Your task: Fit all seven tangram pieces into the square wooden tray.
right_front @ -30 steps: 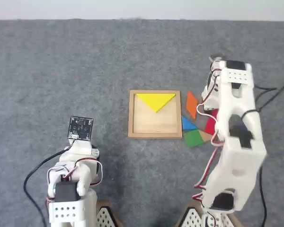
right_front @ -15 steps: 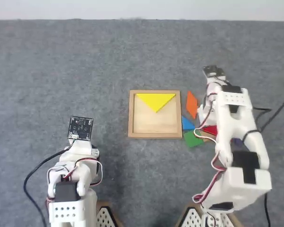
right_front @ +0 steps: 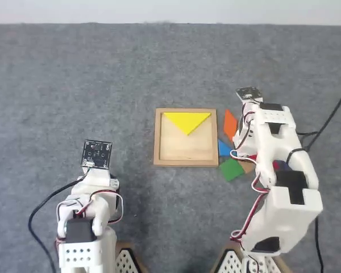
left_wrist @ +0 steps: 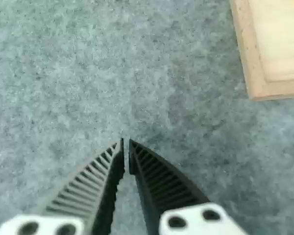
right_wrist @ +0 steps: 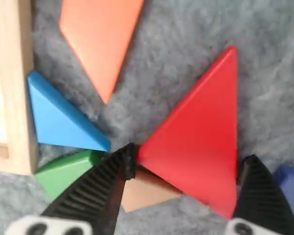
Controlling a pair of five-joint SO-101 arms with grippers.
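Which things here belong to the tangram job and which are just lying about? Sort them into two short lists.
Job: wooden tray; yellow triangle inside it; orange piece, blue triangle, green piece, red triangle, brown piece and dark blue piece beside it; right claw, open astride the red triangle.
Lying about: grey mat; left claw, shut over bare mat.

Grey carpeted table [right_front: 74,74], wooden tray [right_front: 157,136] on it, orange piece [right_front: 231,125], blue piece [right_front: 224,150], green piece [right_front: 232,169], red piece [right_wrist: 201,142] alongside
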